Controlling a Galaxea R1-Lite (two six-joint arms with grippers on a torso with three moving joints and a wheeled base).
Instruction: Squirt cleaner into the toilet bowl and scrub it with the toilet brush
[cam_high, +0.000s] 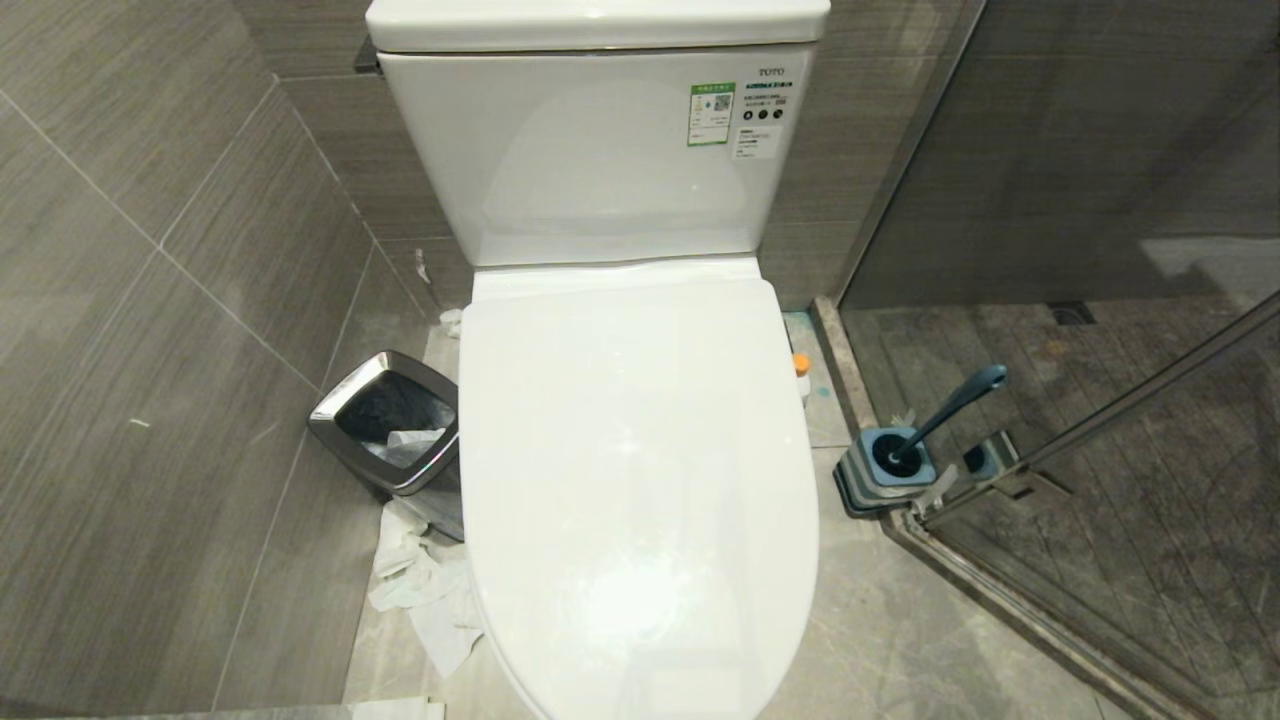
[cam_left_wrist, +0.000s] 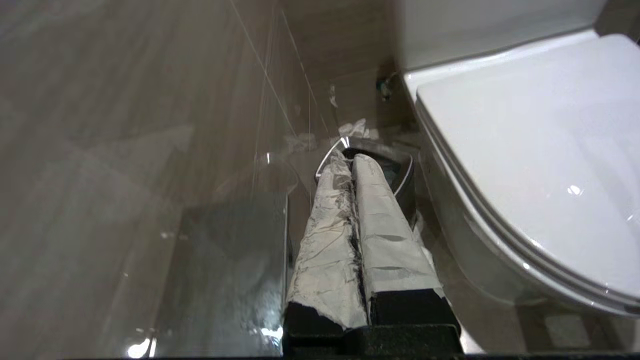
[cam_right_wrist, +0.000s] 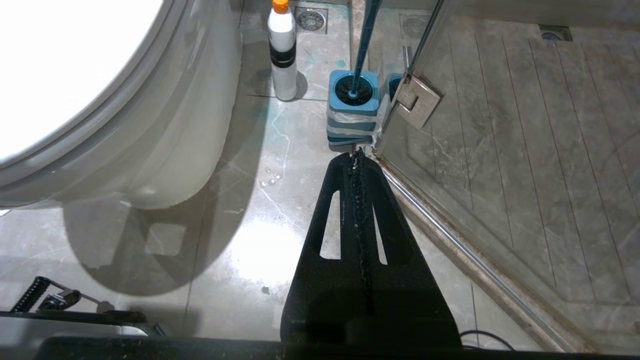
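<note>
Grey tiled floor (cam_high: 900, 640) surrounds the toilet bowl (cam_high: 640, 480), lid down; toilet brush (cam_high: 950, 405) in its holder (cam_high: 885, 470), cleaner (cam_right_wrist: 282, 50) nearby. Left pincer (cam_left_wrist: 352, 162) and right pincer (cam_right_wrist: 356, 159) both clenched, empty.

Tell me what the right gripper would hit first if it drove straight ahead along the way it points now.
Most likely the toilet brush holder: the shut right gripper points straight at it, low over the floor, with the toilet brush standing in it. Depth is hard to judge; the glass shower door's hinge sits close beside that line.
</note>
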